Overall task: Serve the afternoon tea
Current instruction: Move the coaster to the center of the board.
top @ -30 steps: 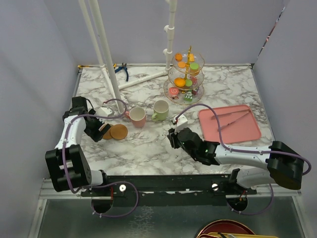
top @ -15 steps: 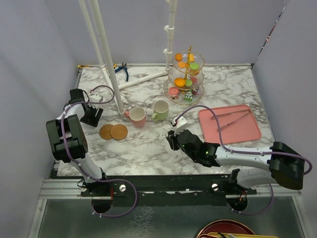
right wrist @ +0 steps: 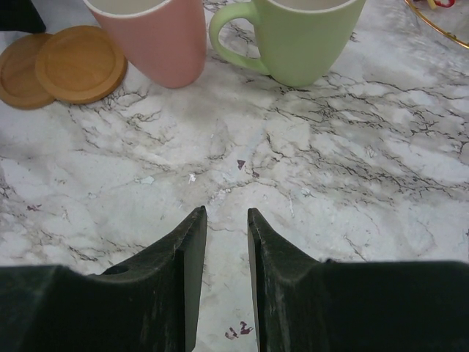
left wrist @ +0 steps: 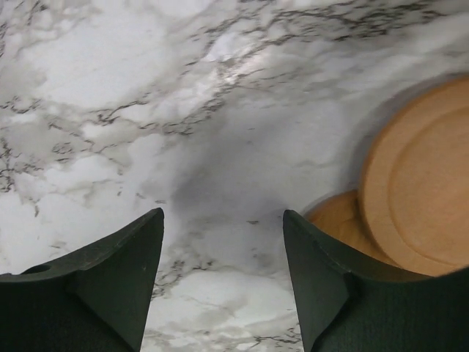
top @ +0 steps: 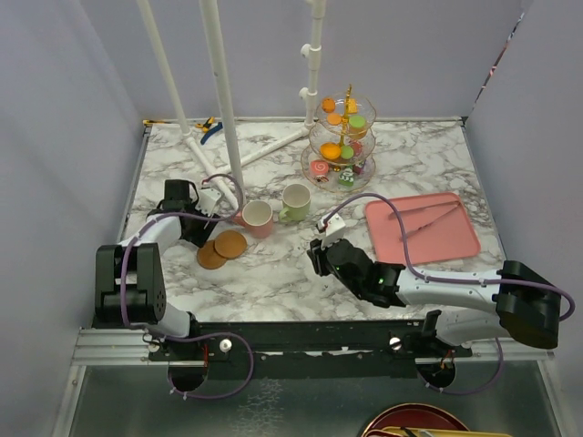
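Jaws of the left gripper (left wrist: 222, 220) were spread, empty, beside two overlapping round brown wooden coasters (left wrist: 418, 183); the upper was best straddled squarely.

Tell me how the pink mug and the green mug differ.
The pink mug is pink, the green mug pale green. The green mug's handle shows, pointing toward the pink mug; the pink mug's is hidden in the right wrist view. The pink mug stands nearer the coasters. Both stand upright.
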`<state>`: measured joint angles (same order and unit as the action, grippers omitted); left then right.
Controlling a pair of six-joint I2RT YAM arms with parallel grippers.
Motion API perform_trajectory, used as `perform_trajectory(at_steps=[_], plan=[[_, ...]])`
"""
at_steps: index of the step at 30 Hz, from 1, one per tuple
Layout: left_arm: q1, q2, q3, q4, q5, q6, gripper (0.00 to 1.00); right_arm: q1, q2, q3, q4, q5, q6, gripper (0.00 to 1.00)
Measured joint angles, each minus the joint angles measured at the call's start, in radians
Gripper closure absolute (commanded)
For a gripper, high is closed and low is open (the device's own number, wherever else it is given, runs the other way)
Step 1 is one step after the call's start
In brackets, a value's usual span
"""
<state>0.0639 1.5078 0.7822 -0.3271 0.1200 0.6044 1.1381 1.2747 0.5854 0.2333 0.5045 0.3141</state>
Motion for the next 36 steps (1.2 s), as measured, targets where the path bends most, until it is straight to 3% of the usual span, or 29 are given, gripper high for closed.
perform_trajectory(at_steps=[9,14,21,28,36], plan=[[-0.058,-0.089,-0.068,-0.049,0.03,0.051,0.28,0.001,0.017,-0.001,0.001,-0.009,-0.007,0.67],[0.027,-0.113,-0.056,-0.189,0.071,0.154,0.25,0.009,0.101,0.042,0.01,-0.054,-0.043,0.68],[0.213,-0.113,0.058,-0.358,0.165,0.222,0.25,0.051,0.334,0.241,0.068,-0.142,-0.127,0.7],[0.264,-0.114,0.073,-0.418,0.225,0.231,0.24,0.103,0.607,0.535,0.113,-0.247,-0.227,0.71],[0.349,-0.105,0.176,-0.496,0.263,0.232,0.24,0.114,0.849,0.749,0.098,-0.298,-0.282,0.76]])
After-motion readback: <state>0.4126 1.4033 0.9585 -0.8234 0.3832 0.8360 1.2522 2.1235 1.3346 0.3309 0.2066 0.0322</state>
